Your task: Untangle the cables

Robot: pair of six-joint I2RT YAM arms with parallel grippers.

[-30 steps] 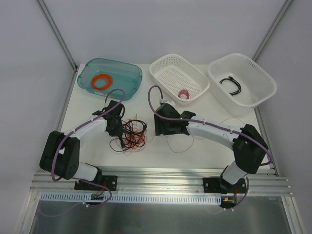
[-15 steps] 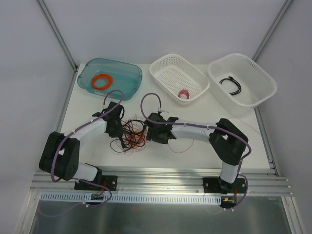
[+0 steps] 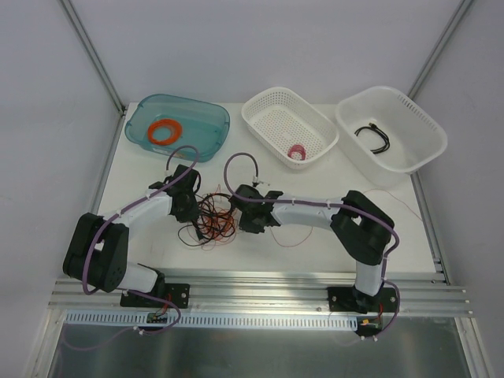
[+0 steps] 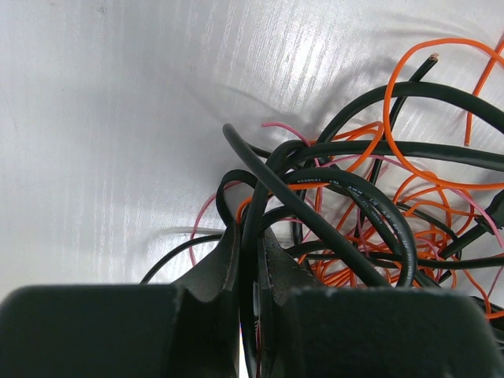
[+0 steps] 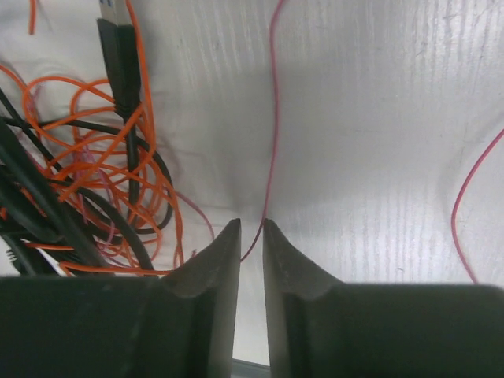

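My left tool [image 4: 250, 240] is clenched on a black strand of the cables [image 4: 354, 205], a loose heap of thin black, orange and red wires in curly loops. The strand runs straight down the slit between the fingers [image 4: 224, 264]. My right tool [image 5: 250, 232] has its fingers [image 5: 277, 260] drawn close, leaving a narrow slit. A thin red wire runs into that slit, but I cannot tell whether it is pinched. In that wrist view the heap crowds in on the left, with a flat black plug [image 5: 116, 47] near the top edge. To the right there is open surface crossed by one more red strand.

From above, the two tools flank the heap mid-bench, mine on the left touching its left side and the other its right. The white bench [image 3: 260, 256] gives room between the heap and the near edge. A red strand trails right from the heap, partly hidden under my right arm.

Along the far edge stand a clear teal plastic tub [image 3: 213, 126] holding a thick orange ring [image 3: 164, 131], a white perforated basket [image 3: 268, 106] holding a small pink spool [image 3: 297, 152], and a larger white slotted basket [image 3: 391, 90], which sits at the right edge.

Each tool's dark body cuts off the bottom of its wrist view. Inside the heap I cannot follow which strand crosses over which.
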